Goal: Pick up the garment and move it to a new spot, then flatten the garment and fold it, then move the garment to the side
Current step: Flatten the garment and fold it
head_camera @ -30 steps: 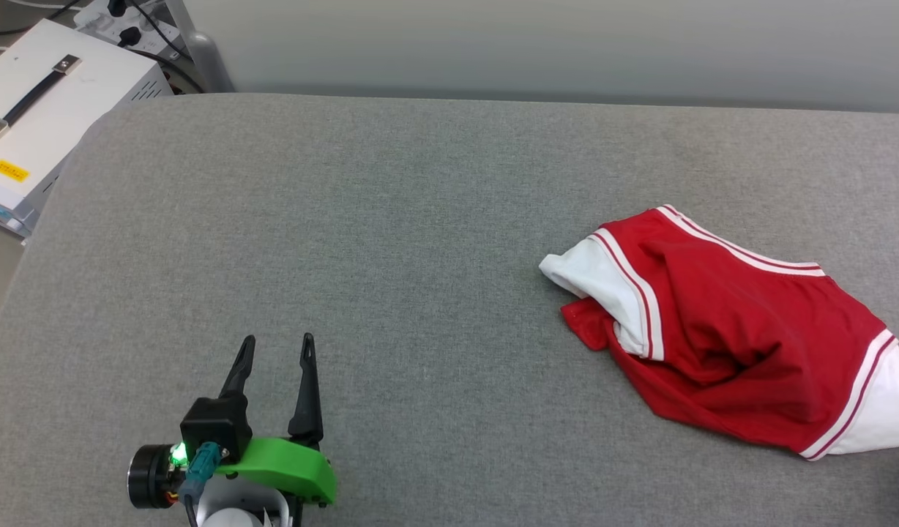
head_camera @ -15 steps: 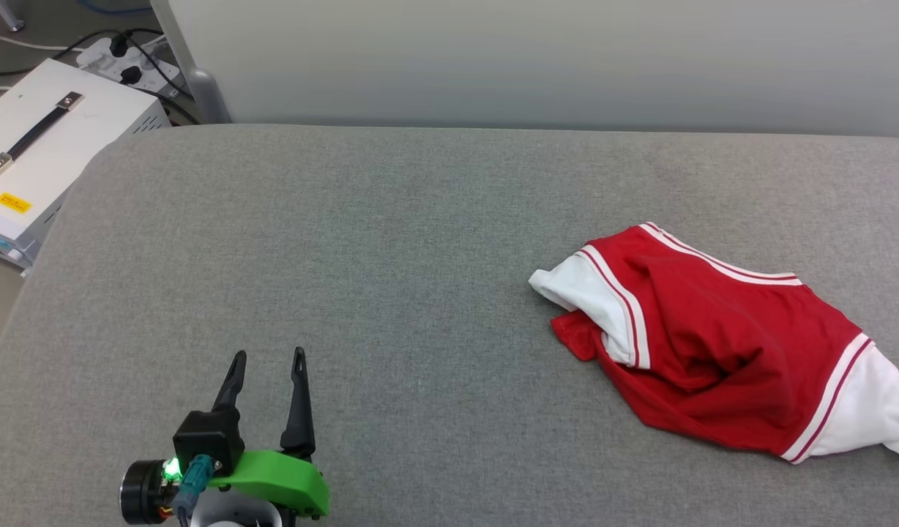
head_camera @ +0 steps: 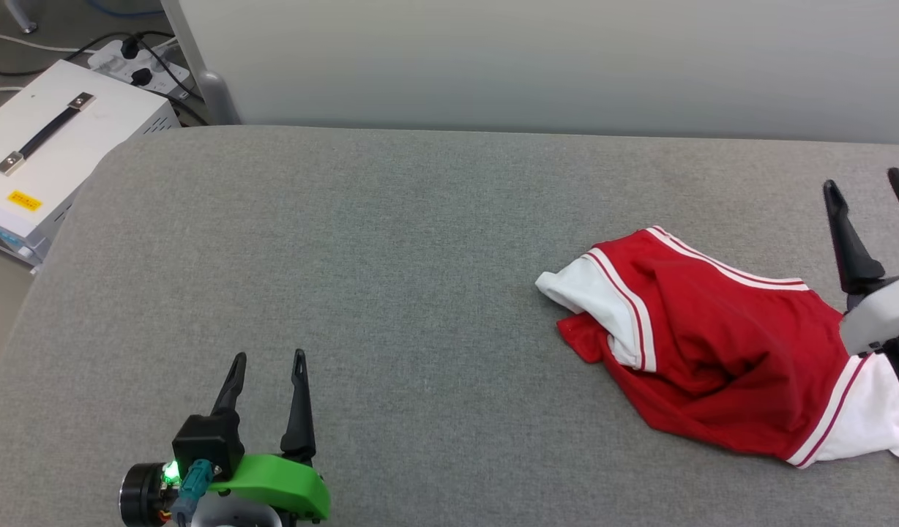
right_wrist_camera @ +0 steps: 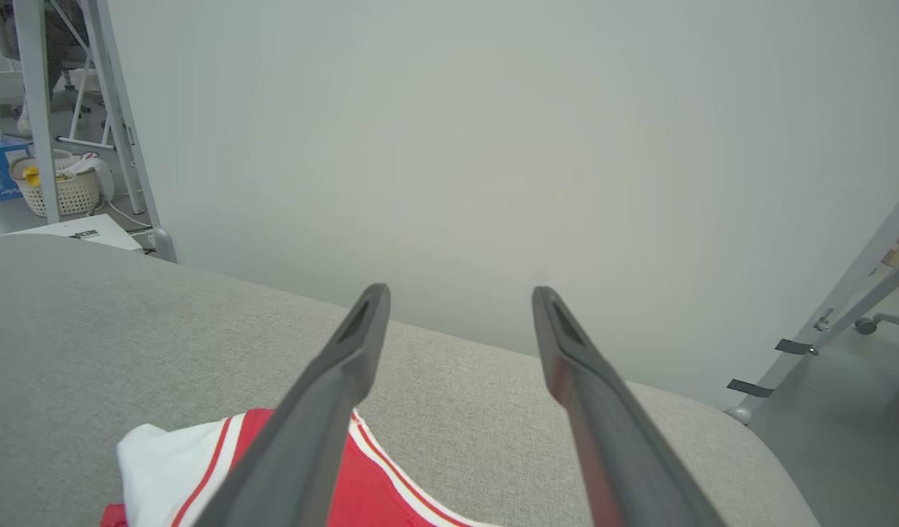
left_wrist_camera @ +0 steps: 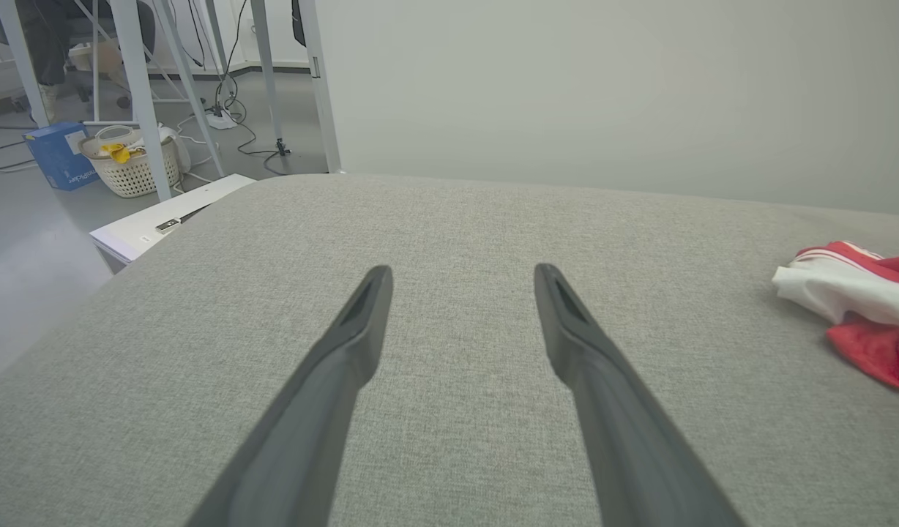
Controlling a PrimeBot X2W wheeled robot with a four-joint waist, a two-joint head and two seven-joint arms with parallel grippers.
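None of the task's steps looks done yet: the garment point(head_camera: 713, 344) lies bunched and unfolded, a white sleeve at either end, toward the right of the grey padded surface point(head_camera: 420, 256). The right gripper point(head_camera: 862, 179) hangs at its right end, fingers spread wide and empty. The left gripper point(head_camera: 269, 355), equally wide and empty, sits well apart at the near left. Pickup, flattening, folding and setting aside all remain.
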